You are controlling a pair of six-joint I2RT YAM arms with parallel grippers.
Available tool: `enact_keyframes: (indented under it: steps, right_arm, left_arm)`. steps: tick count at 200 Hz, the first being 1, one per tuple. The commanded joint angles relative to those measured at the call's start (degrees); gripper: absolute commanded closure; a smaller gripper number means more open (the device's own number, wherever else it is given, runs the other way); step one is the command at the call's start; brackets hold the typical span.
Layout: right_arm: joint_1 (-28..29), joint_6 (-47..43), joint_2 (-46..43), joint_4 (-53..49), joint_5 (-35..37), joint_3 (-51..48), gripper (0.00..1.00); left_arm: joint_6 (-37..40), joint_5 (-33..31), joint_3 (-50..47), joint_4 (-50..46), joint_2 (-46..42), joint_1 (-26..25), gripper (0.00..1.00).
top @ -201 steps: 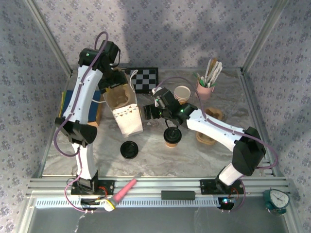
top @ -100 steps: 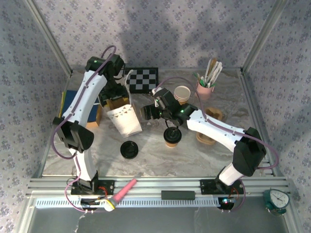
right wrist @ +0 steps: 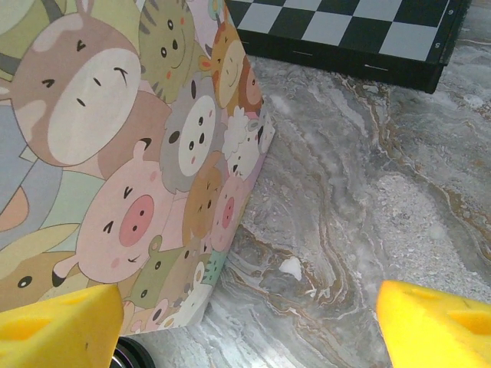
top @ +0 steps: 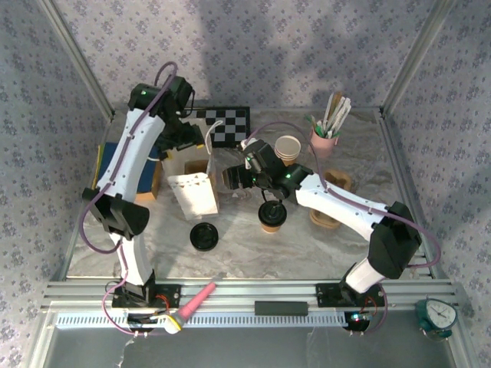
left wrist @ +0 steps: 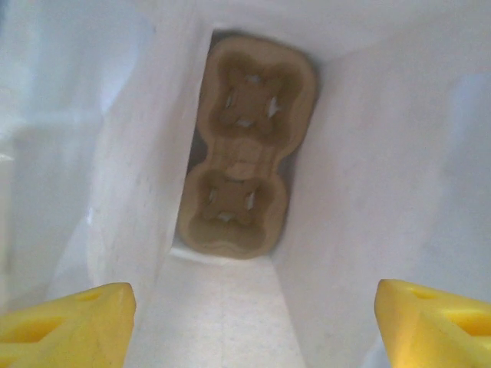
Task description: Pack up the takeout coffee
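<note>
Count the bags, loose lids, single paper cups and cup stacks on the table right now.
Bag: 1
Loose lid: 1
Single cup: 1
Cup stack: 1
Total: 4

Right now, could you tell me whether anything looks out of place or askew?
One thing: a pink-handled object lies slanted across the metal rail at the near edge, off the marbled tabletop.
</note>
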Motion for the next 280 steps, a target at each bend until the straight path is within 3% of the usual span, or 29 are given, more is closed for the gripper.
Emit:
enact_keyframes:
  steps: [1,135,280]
  right_arm:
    - [0.1,0.8,-1.8,-1.8,1.5,1.4,0.11]
    - [-0.1,2.0,-5.0,-5.2,3.1,2.8,0.01]
    - [0.6,2.8,-6.7,-4.7,3.9,1.3,0.0]
  left_arm:
    - [0.6,-0.1,5.0,-5.3,1.3,0.2,0.16]
    - [1.9,1.3,3.5,-4.3,0.5,-0.5,0.12]
    - [1.8,-0.2,4.7,-5.0,-0.6,-1.4,0.05]
